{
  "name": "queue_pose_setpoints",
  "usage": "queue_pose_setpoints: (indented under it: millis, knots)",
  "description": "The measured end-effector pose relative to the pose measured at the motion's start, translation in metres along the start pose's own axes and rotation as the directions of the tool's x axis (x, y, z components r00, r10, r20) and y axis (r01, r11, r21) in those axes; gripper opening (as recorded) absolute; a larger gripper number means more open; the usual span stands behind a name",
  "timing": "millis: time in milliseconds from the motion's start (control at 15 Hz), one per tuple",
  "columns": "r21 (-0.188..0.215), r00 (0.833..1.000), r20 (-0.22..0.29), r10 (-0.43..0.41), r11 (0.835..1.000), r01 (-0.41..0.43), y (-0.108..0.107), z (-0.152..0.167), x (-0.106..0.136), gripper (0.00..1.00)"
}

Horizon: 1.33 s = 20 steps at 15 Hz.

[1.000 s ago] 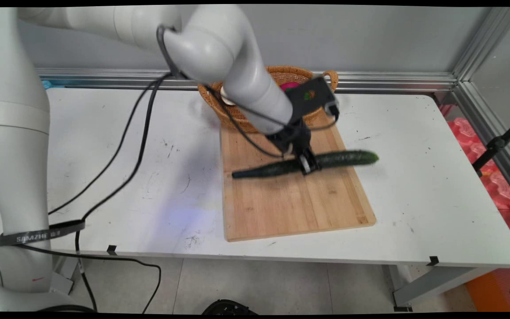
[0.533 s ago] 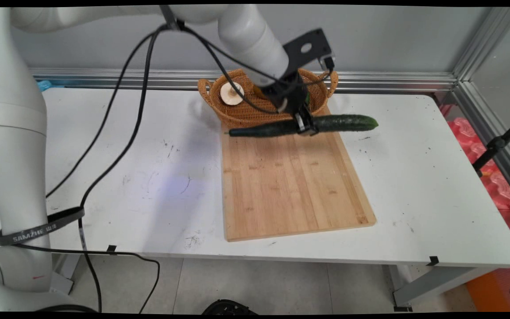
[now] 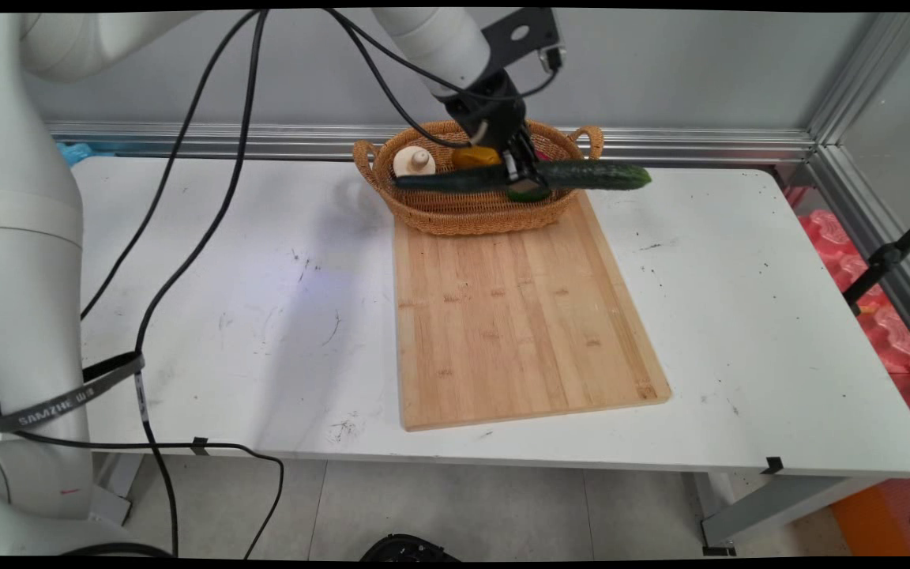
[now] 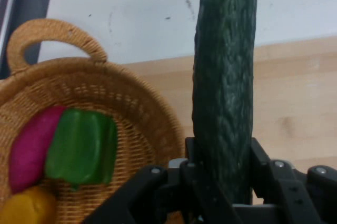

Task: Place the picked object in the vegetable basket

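Nearest the camera, the cutting board (image 3: 514, 316) lies bare on the white table (image 3: 779, 316), its far end touching the foot of the basket (image 3: 431, 209).

Above the board's far end, at about 12 o'clock from its centre, the gripper (image 3: 520, 170) is clamped on a long dark cucumber (image 3: 581, 175), held level and clear of every surface. The grasp sits near mid-length; in the main view one end points to 9 o'clock over the basket and the other to 3 o'clock past the basket's right rim. In the hand view the cucumber (image 4: 225, 92) rises from between the fingers (image 4: 263, 163), which press its two flanks.

Handling, as a judgement: the cucumber appears stiff and moderately heavy for its length, with a bumpy skin that may be slick (excess squeeze could bruise it). A hold near the middle, as shown, should limit sagging and swinging; a grip near either tip would likely let it pivot.

Farther back, the basket holds a green pepper (image 4: 81, 150), a pink item (image 4: 29, 150), a yellow item (image 4: 23, 208) and a pale mushroom-like piece (image 3: 414, 162). Behind it stands the wall.
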Motion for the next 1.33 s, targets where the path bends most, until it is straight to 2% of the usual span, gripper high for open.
queue_pose_setpoints:
  millis: [267,600,1333]
  knots:
    - [0.000,1.000,-0.004,0.021,1.000,-0.021,-0.031,0.005,-0.020,0.00]
    - [0.006,1.000,-0.023,0.010,1.000,-0.010,-0.058,0.019,-0.041,0.00]
    - [-0.011,0.995,-0.075,-0.069,0.998,0.068,-0.078,0.055,-0.072,0.00]
